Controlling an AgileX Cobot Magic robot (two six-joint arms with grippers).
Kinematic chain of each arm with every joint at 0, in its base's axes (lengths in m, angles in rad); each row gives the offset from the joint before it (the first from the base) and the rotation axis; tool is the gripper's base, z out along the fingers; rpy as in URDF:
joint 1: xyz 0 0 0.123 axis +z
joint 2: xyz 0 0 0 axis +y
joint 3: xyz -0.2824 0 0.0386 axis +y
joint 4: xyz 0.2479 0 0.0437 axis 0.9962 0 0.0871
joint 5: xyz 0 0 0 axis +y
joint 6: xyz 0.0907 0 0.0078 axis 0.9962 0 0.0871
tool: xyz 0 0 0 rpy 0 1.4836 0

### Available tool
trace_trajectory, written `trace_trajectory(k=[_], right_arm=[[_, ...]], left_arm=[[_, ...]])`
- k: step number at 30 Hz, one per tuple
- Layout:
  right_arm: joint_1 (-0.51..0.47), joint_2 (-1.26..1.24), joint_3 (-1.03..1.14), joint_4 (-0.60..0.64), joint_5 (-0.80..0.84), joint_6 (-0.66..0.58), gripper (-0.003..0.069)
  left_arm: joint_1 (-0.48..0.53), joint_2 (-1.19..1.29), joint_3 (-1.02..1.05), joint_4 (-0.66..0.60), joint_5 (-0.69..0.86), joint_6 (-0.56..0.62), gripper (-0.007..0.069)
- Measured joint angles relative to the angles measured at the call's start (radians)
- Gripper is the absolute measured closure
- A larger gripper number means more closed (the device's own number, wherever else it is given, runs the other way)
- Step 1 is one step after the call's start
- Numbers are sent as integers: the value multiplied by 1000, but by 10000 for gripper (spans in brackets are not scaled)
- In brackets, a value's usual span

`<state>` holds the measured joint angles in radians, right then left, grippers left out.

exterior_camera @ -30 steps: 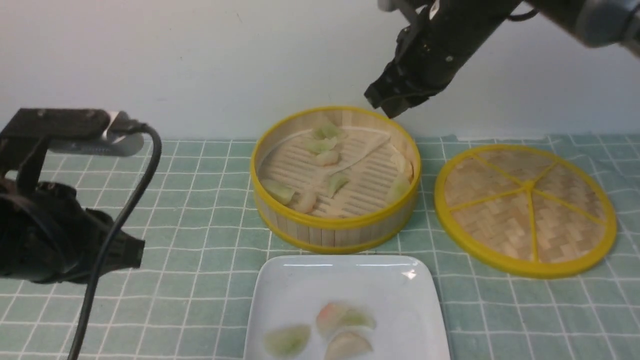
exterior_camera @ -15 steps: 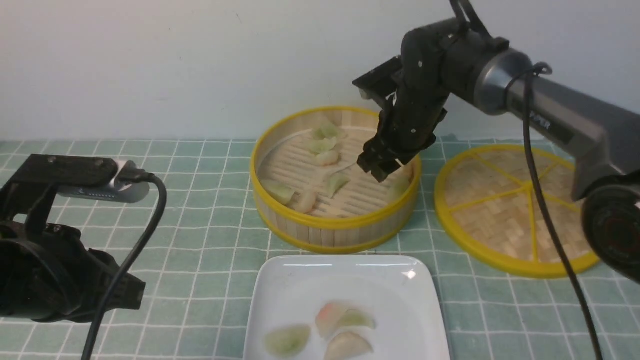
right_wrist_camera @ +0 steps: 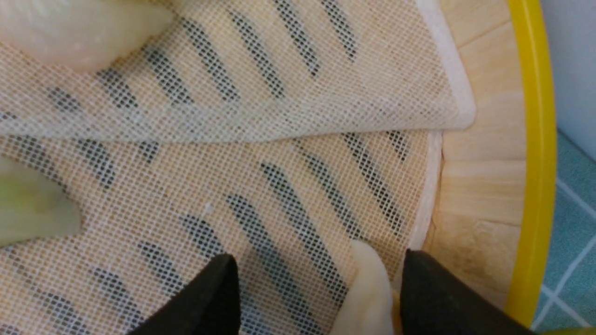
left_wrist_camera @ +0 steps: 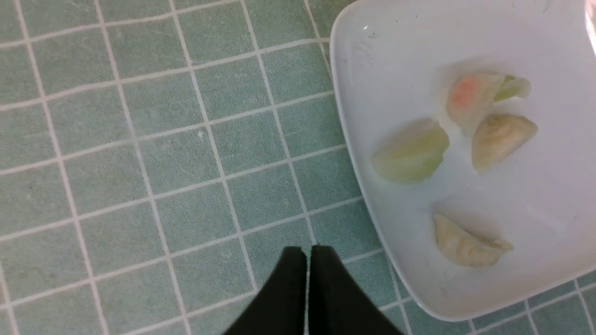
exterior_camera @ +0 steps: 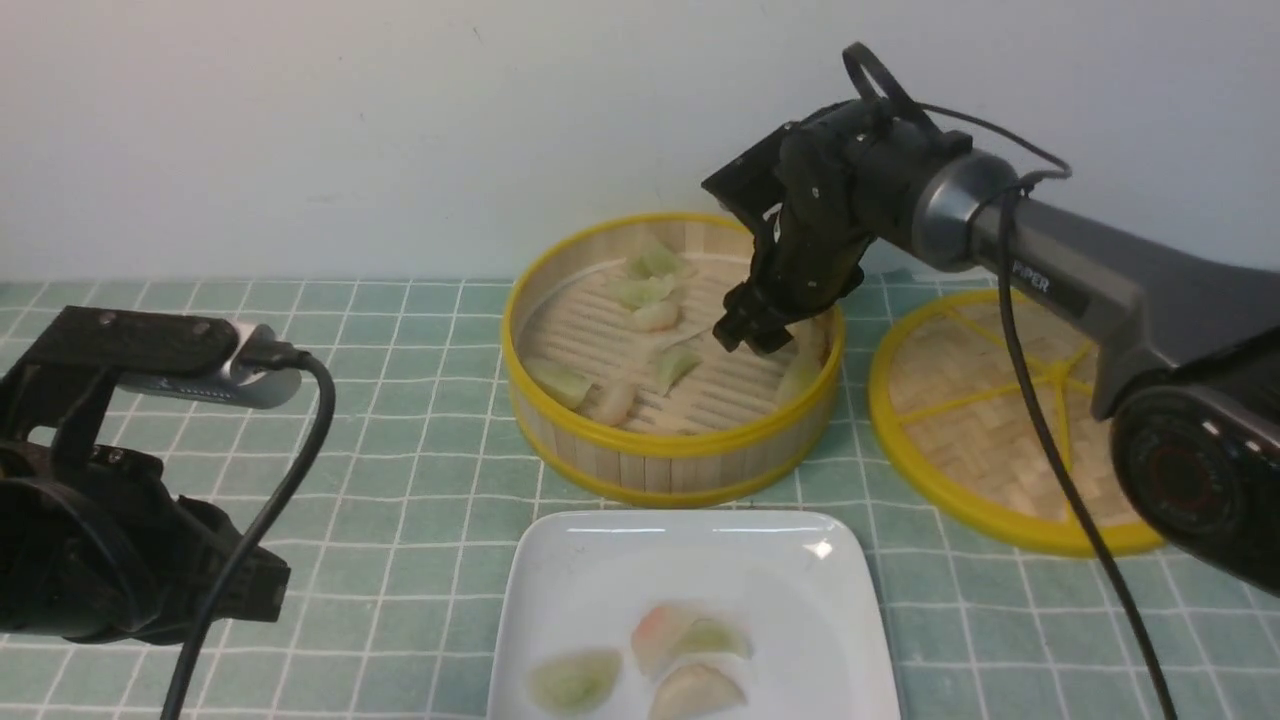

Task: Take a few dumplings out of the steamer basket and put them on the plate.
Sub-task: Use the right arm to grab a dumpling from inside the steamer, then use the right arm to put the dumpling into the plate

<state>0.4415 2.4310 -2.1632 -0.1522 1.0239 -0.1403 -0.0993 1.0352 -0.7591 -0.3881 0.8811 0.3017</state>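
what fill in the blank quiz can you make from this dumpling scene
The right pincer stands ___ in the steamer basket, a dumpling between its tips.
The left pincer is ___, beside the plate.
The woven lid lies on the basket's ___ side.
Missing: open; shut; right.

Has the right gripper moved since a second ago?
Yes. The right gripper dropped from above the basket's far rim to inside it, near its right wall.

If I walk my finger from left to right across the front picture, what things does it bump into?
black left arm → steamer basket → flat woven lid
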Motion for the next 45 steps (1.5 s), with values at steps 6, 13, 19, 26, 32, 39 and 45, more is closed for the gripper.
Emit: trace_trajectory(k=[6, 13, 19, 26, 32, 39, 45], right_arm=[[-2, 0, -31, 0, 45, 3, 537], [-2, -54, -196, 140, 210, -11, 628], [-2, -199, -247, 234, 226, -24, 630], [-2, -423, -21, 348, 230, -24, 631], [81, -731, 498, 432, 230, -82, 631], [161, -677, 826, 438, 71, -61, 631], [160, -581, 861, 396, -59, 6, 588]], left_arm=[[0, 0, 0, 0, -2, 2, 631], [0, 0, 0, -1, -26, 2, 631], [0, 0, 0, -1, -56, 3, 631], [0, 0, 0, -3, -55, 3, 631], [0, 0, 0, -37, -52, 3, 631], [0, 0, 0, -53, -43, 8, 631], [0, 0, 0, -53, -20, 8, 631]])
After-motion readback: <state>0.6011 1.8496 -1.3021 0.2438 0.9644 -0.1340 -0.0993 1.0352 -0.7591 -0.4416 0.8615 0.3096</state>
